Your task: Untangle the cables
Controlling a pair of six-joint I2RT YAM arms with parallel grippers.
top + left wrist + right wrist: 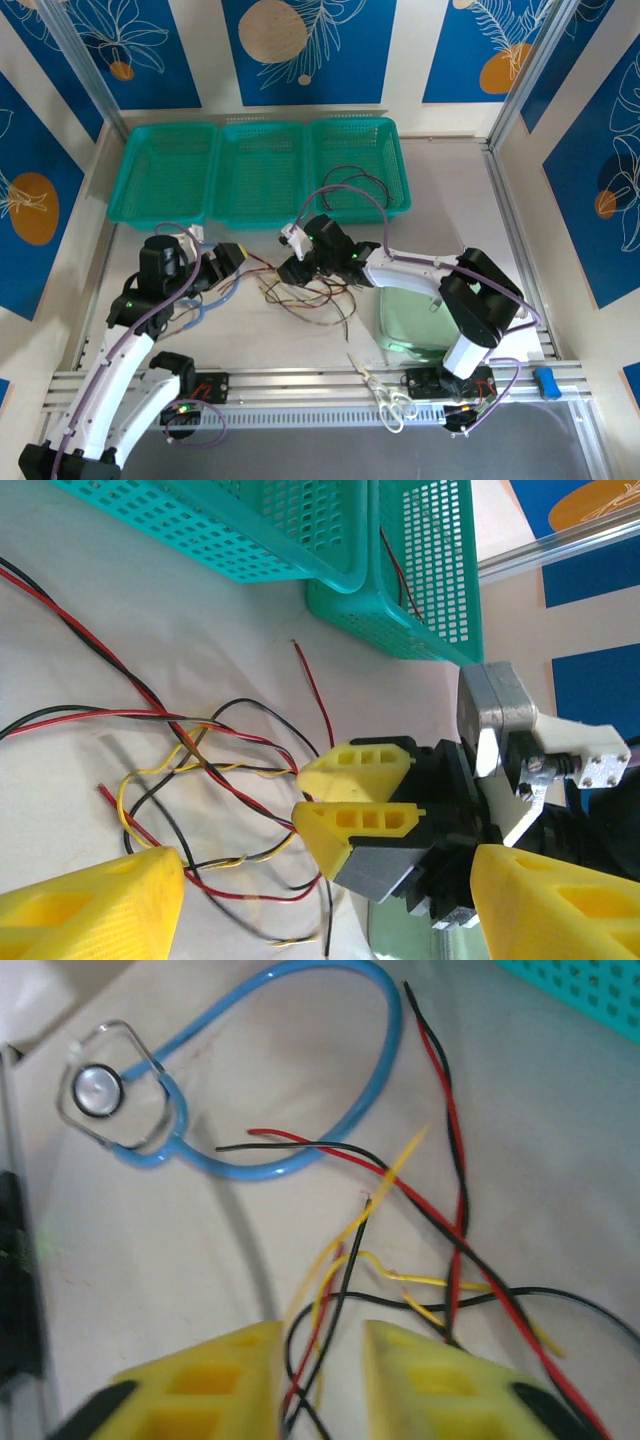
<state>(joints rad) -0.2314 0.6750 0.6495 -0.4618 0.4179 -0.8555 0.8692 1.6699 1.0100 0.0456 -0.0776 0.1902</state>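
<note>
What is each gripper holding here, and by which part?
The left gripper is open, holding nothing. The right gripper has red, black and yellow strands of the cables between its fingers; whether they are pinched cannot be told.

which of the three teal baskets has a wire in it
The right-hand basket: thin dark wires loop across its floor. The middle basket and the left-hand basket show bare mesh.

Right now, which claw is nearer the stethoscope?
Left. The left claw sits close beside the stethoscope; the right claw is farther off, with the cables lying between it and the stethoscope.
</note>
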